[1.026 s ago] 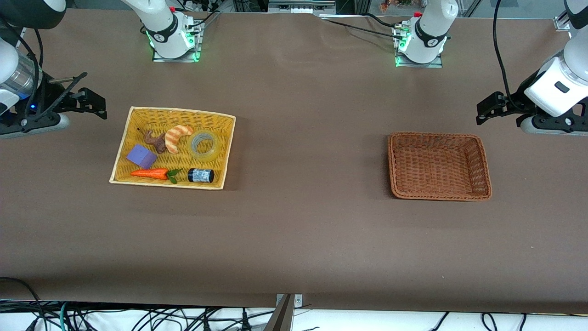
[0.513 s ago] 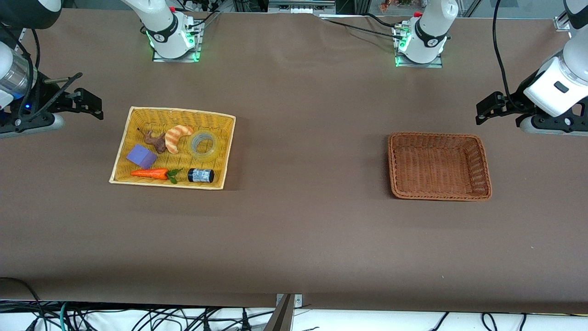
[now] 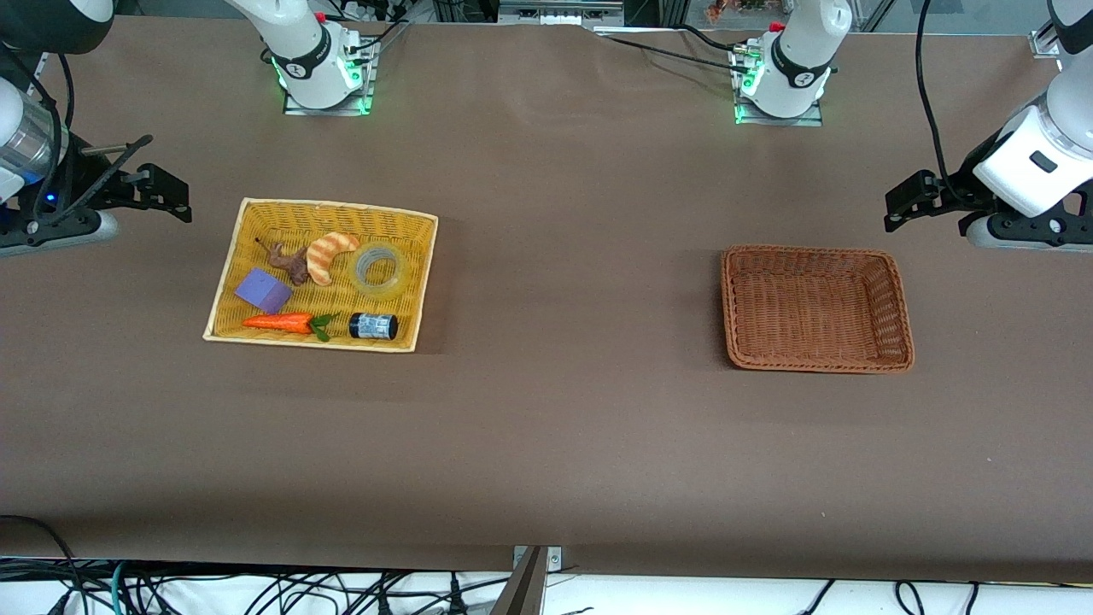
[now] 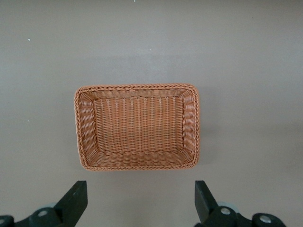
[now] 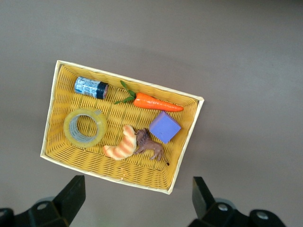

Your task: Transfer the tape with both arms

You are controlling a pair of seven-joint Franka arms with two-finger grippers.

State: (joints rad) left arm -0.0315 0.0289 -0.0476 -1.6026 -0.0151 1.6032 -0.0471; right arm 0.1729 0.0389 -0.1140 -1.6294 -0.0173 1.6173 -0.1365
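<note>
The tape (image 3: pixel 378 268), a translucent yellowish ring, lies flat in the yellow basket (image 3: pixel 324 206) at the right arm's end of the table. It also shows in the right wrist view (image 5: pixel 85 127). My right gripper (image 3: pixel 166 192) is open and empty, up over the bare table beside the yellow basket; its open jaws frame the basket's edge in the right wrist view (image 5: pixel 137 201). My left gripper (image 3: pixel 905 201) is open and empty over the table beside the brown basket (image 3: pixel 811 250), which is empty in the left wrist view (image 4: pixel 137 87).
The yellow basket also holds a croissant (image 3: pixel 329 254), a brown toy animal (image 3: pixel 290 263), a purple cube (image 3: pixel 263 290), a carrot (image 3: pixel 280 322) and a small dark jar (image 3: pixel 373 325). Bare brown table lies between the two baskets.
My right gripper has drawn back a little from the yellow basket toward its own end of the table, then held still. The left arm has not moved.
</note>
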